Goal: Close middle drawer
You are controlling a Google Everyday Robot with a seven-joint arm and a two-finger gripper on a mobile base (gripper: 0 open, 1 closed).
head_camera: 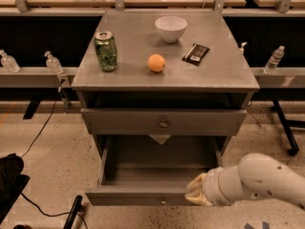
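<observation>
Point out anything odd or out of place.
Only the middle drawer stands out: it hangs pulled far out while the drawer above is shut. The gripper sits at its front panel, right of the knob.
</observation>
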